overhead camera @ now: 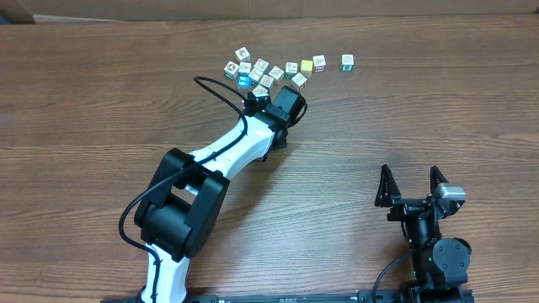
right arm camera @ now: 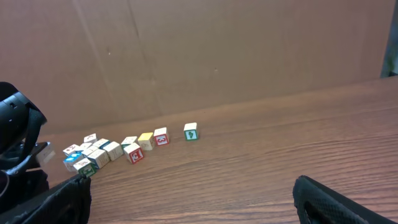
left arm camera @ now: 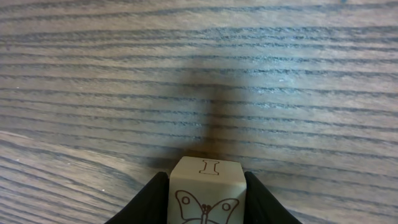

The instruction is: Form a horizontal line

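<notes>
Wood table [overhead camera: 84, 101]. Overhead: blocks [overhead camera: 263, 71] bunched by far edge, centre; left gripper [overhead camera: 255, 95] at their near side, right gripper [overhead camera: 413, 181] spread at near right corner. Left wrist: fingers [left arm camera: 151, 200] clamp butterfly block [left arm camera: 205, 193]. Right wrist: blocks well ahead, left, so left arm nearer.

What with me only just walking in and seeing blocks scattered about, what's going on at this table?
The left arm is stretched to the far side of the table, where the left gripper is shut on a butterfly block at the near edge of a jumbled cluster of blocks. A few blocks trail right in a rough row, ending in a lone block set apart. The right gripper sits idle near the front edge, fingers open. The line is barely begun.
</notes>
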`<state>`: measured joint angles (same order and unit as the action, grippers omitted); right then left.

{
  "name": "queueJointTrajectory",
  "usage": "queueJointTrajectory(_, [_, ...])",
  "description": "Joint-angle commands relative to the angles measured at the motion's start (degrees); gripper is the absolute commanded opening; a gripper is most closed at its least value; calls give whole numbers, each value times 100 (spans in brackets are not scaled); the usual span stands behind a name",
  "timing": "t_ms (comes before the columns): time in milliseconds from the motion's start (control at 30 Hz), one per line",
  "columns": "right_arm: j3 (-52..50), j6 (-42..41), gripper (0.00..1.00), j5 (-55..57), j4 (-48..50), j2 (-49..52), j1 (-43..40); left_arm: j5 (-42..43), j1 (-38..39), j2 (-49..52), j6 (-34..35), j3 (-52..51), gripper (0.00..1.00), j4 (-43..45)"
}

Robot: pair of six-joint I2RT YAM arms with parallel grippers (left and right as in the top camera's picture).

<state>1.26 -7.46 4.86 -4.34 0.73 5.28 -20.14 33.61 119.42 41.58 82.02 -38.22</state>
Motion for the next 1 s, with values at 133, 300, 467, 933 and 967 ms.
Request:
queueJointTrajectory(133, [-81,26,100,-7,20,-57,-15,221,-20,111,-90,-26,31,-61])
queueJointTrajectory(300, [-81,26,100,-7,20,-57,-15,221,-20,111,-92,-26,31,-85])
queueJointTrajectory(467, [-81,26,100,-7,20,-57,-15,219,-20,111,-133,-26,32,-98])
queueJointTrajectory(933, [-81,26,100,-4,20,-57,-15,168,-26,111,-133,-26,47,-96])
queueJointTrajectory(967, [-81,26,100,-7,20,-57,-15,166,-26,111,-133,-26,48,-96])
